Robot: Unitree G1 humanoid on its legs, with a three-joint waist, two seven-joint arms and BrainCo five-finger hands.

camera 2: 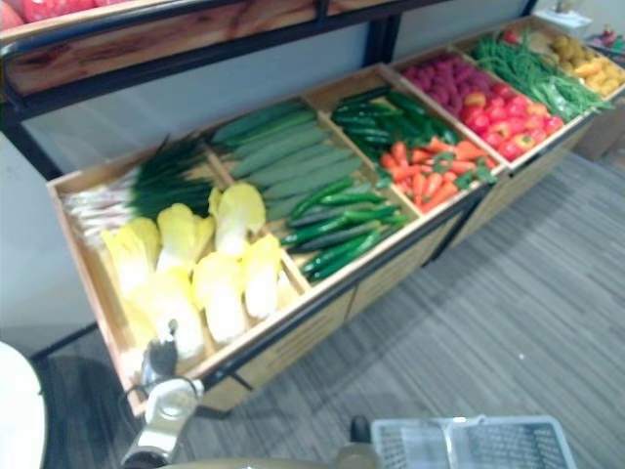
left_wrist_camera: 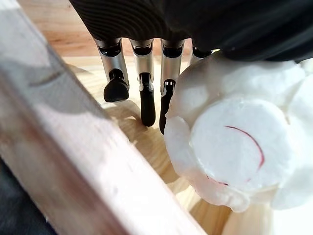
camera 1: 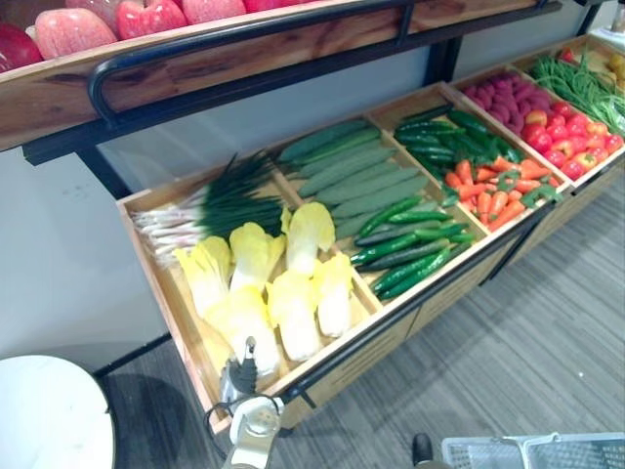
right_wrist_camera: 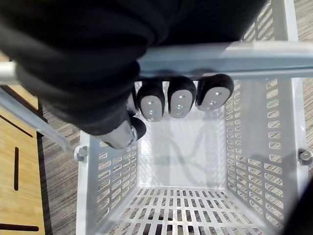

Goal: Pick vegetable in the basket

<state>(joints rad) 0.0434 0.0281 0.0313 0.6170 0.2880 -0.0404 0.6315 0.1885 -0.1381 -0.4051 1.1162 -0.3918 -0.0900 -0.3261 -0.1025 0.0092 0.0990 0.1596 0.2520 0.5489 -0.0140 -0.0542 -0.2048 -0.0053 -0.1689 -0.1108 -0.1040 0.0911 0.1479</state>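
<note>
Several yellow-white cabbages [camera 1: 283, 293] lie in the leftmost wooden compartment [camera 1: 161, 293] of the produce stand. My left hand [camera 1: 239, 376] reaches into that compartment's front left corner. Its fingers [left_wrist_camera: 145, 63] hang straight and open, right beside the cut white base of one cabbage [left_wrist_camera: 239, 147], between it and the wooden front wall [left_wrist_camera: 73, 156]. My right hand [right_wrist_camera: 178, 98] is shut on the grey handle [right_wrist_camera: 234, 58] of a grey plastic basket [right_wrist_camera: 181, 205], which hangs empty over the floor. The basket [camera 1: 532, 451] shows at the lower right in the eye views.
Green onions [camera 1: 220, 205] lie behind the cabbages. To the right come long green gourds [camera 1: 352, 171], cucumbers [camera 1: 410, 244], carrots [camera 1: 488, 191], red tomatoes [camera 1: 566, 137] and green beans [camera 1: 586, 83]. A black rail [camera 1: 391, 322] runs along the stand's front. A shelf of red apples [camera 1: 146, 20] overhangs.
</note>
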